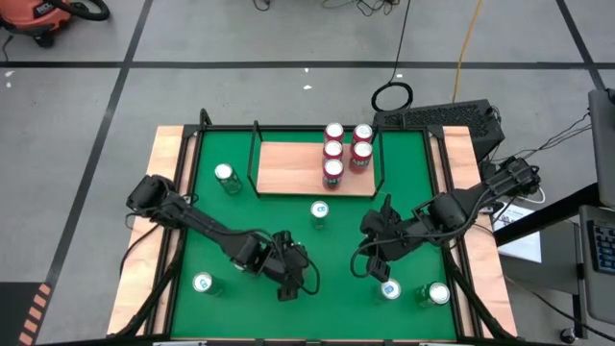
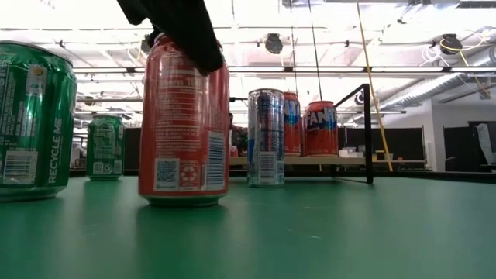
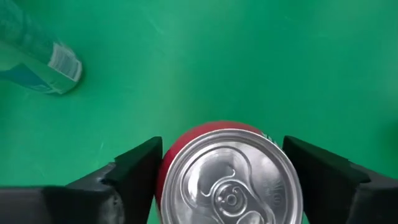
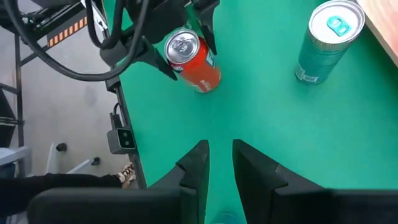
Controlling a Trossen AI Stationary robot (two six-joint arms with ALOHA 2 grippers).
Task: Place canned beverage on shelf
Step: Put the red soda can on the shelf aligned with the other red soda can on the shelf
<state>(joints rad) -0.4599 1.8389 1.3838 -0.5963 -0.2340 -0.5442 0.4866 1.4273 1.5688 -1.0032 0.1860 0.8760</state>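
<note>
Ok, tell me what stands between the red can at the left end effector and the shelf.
A teal can stands there alone, seen in the high view.

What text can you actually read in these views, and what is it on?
"RECYCLE ME": green can nearest the low camera.
"FAN", cut off: orange can on the shelf.
Red can under the left gripper: print and codes too small to read.
Elsewhere: nothing readable.

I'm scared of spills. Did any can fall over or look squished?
No, nothing stands out. The red can stands upright between the left gripper's fingers, and the cans on the shelf stand upright too.
</note>
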